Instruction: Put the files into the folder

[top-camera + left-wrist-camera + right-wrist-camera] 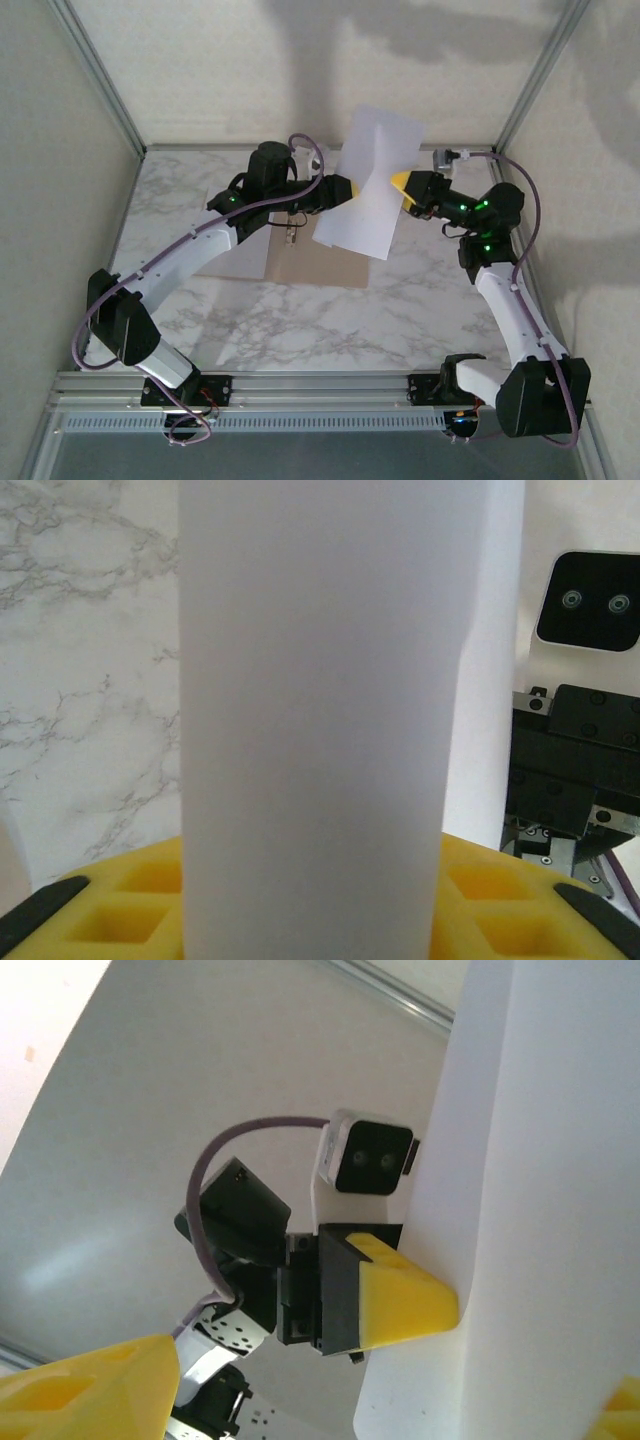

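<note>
We are mid-transfer: the left gripper (348,188) clamps the files (372,205) aloft above the folder (310,265), and the right gripper (402,182) stands spread at their edge. Next we must close the right gripper on them.

The top view looks down on the files (372,185) from well above; both wrist views sit close against them, facing each other.
</note>
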